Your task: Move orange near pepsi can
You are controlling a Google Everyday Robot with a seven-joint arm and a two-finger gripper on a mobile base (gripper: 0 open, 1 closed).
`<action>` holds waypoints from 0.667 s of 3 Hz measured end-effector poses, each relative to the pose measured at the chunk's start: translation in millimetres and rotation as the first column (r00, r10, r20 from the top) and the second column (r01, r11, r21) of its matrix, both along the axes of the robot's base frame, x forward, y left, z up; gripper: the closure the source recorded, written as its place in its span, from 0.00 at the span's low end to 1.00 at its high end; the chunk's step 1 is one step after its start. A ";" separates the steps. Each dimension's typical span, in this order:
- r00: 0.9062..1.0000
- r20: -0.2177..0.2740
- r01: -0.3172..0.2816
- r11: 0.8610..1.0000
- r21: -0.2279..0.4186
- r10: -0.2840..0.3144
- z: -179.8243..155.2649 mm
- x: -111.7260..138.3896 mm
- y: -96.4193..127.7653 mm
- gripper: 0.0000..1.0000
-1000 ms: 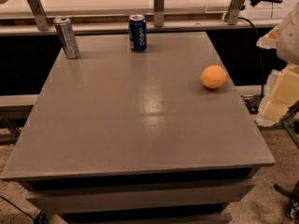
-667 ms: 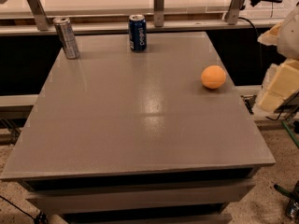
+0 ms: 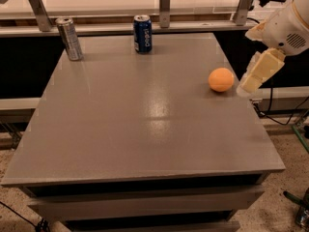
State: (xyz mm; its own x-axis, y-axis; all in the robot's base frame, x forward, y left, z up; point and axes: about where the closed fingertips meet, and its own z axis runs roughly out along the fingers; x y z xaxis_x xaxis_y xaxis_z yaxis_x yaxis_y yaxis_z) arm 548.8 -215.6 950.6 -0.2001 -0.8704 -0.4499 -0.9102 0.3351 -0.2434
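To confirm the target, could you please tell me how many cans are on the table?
2: the pepsi can at the far edge, the silver can far left. The gripper hovers right of the orange.

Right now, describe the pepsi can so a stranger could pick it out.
On the grey table, look along the far edge near the middle: the pepsi can stands upright there. It is dark blue, unlike the silver can at far left or the orange beside the gripper at right.

Overhead light is glaring softly off the table left of the orange, which is casting a faint shadow beneath itself. The gripper, just right of the orange, is glowing pale against dim surroundings.
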 end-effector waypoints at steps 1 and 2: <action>1.000 -0.001 -0.004 0.998 0.055 0.004 -9.2 25.2 5.1 0.00; 1.000 -0.017 0.001 0.996 0.090 0.001 -33.0 46.2 6.1 0.00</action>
State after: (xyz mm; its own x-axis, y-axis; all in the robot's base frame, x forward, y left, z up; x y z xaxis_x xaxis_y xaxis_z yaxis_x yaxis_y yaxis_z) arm 595.1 -209.5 917.5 -0.2083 -0.8267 -0.5227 -0.9140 0.3547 -0.1968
